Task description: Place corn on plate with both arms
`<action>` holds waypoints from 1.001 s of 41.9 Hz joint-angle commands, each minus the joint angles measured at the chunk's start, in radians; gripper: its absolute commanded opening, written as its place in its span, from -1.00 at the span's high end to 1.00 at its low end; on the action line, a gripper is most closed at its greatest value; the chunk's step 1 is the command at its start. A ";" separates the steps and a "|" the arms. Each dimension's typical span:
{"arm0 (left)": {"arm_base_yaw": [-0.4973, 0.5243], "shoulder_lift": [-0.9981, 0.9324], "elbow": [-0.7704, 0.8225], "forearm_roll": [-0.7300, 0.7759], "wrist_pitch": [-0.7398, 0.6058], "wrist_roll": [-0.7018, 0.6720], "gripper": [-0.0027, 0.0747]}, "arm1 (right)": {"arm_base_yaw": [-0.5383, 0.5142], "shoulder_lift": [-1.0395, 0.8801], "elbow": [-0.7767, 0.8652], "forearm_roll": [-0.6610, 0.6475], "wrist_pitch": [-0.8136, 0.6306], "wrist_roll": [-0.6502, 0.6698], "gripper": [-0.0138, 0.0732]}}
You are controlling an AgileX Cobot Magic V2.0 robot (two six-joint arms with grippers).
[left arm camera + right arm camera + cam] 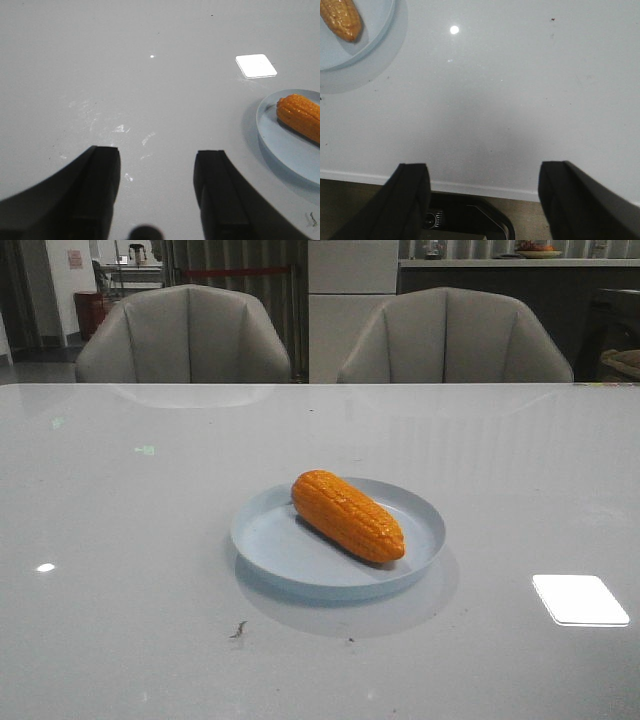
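left gripper [157, 165] jaws spread, empty | right gripper [485, 185] same | corn [347, 515] on plate [265, 535]

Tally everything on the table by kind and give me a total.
Corn cob: 1
Plate: 1
Total: 2

Your left gripper [157, 172] hangs with its two dark fingers [102, 185] spread wide apart, gripping nothing. Your right gripper [485, 187] is likewise parted, its fingers [410, 192] empty. Neither arm shows in your front view
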 commanded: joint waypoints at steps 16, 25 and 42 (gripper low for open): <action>-0.008 -0.005 -0.029 -0.015 -0.058 -0.001 0.68 | -0.008 -0.010 -0.025 0.006 -0.061 0.006 -0.60; -0.008 -0.003 -0.029 -0.015 -0.058 -0.001 0.69 | -0.008 -0.010 -0.025 0.006 -0.061 0.006 -0.60; -0.008 0.009 -0.025 -0.015 -0.058 -0.001 0.69 | -0.008 -0.010 -0.025 0.006 -0.061 0.006 -0.60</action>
